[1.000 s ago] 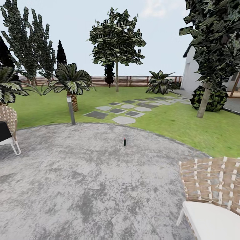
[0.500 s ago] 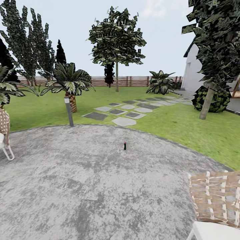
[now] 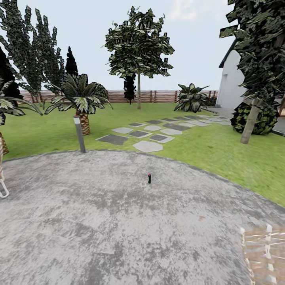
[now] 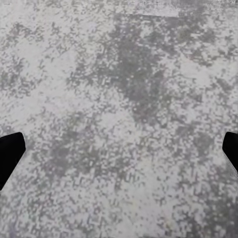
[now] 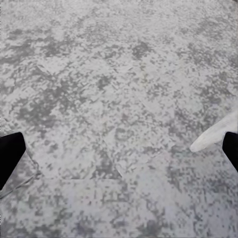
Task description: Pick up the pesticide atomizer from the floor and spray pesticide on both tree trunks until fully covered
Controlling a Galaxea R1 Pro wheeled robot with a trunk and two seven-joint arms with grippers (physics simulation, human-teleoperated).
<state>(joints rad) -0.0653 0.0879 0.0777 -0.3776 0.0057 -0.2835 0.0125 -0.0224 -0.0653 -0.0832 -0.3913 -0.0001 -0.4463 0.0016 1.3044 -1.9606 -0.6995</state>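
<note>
Right now I see the pesticide atomizer [image 3: 149,178] standing upright on the grey mottled paved circle [image 3: 118,221], well ahead of me and near the middle of the head view, its red spot at the top. Beyond the paving lies the green lawn [image 3: 221,150] with a path of flat stepping stones [image 3: 147,136] leading off toward the brown slat fence [image 3: 158,96]. 1 tree with a pale straight trunk [image 3: 138,91] stands far back near the fence, and a 2nd leaning pale trunk [image 3: 250,120] rises at the right beside a dark round shrub [image 3: 261,118] and a white building [image 3: 231,85]. A short grey post light [image 3: 79,133] stands at the paving's edge, with a low palm-like plant [image 3: 81,99] just behind it. A woven chair [image 3: 265,253] shows at the lower right corner. On my left wrist view, the left gripper [image 4: 119,151] has its 2 dark fingertips spread wide with only paving between them, holding nothing. The right gripper [image 5: 119,151] is likewise spread wide and empty above the paving.
</note>
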